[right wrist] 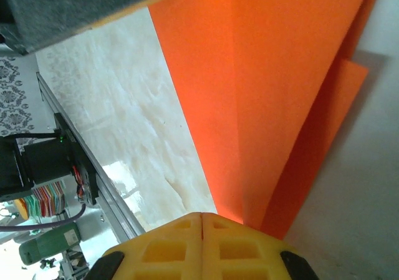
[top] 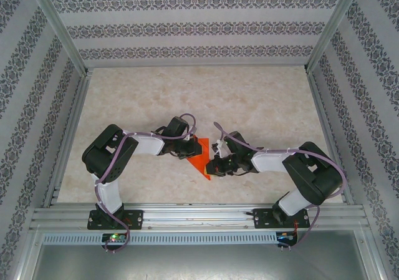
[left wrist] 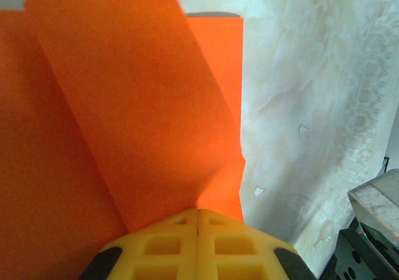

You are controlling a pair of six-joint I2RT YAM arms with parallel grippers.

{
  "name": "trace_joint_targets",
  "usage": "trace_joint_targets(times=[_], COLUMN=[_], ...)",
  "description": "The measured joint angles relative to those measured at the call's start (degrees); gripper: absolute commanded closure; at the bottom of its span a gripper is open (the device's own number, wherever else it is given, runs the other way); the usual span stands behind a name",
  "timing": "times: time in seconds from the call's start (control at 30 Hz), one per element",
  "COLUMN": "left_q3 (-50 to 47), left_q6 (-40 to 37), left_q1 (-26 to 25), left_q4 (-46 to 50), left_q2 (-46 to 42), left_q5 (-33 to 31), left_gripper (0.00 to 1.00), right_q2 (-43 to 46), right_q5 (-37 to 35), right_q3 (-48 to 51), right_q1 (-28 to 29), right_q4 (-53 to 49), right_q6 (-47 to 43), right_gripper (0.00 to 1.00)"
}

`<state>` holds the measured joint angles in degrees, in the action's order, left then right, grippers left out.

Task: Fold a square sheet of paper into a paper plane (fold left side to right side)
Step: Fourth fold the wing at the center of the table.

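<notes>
The square sheet of paper [top: 201, 158] is bright orange and partly folded, lying mid-table between my two grippers. My left gripper [top: 189, 150] sits at its upper left edge. In the left wrist view its yellow fingers are shut [left wrist: 198, 212], and a raised flap of the paper [left wrist: 124, 105] creases right at their tips. My right gripper [top: 216, 168] is at the paper's lower pointed end. Its fingers are shut too [right wrist: 202, 216], and the paper's layers [right wrist: 280, 74] narrow in under the right fingertip. One lower layer lies flat on the table.
The marble-look table [top: 206, 99] is boxed in by patterned walls on three sides. An aluminium rail [top: 199, 214] runs along the near edge, seen also as the rail [right wrist: 81, 168] in the right wrist view. Part of the left gripper [right wrist: 75, 5] hangs over the paper's far end.
</notes>
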<state>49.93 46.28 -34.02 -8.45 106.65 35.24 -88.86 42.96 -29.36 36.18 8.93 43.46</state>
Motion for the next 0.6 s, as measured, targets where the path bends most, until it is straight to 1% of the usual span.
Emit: trace_joint_targets(times=[0.6], left_q3=[-0.1], left_q6=[0.0], left_q1=[0.0], left_q4=[-0.2], left_q2=[0.0], left_q5=[0.1], left_gripper=[1.0], right_q2=[0.0], right_q5=[-0.2], right_q3=[1.0], right_q1=[1.1], right_q4=[0.8], right_q6=[0.4], right_gripper=[1.0])
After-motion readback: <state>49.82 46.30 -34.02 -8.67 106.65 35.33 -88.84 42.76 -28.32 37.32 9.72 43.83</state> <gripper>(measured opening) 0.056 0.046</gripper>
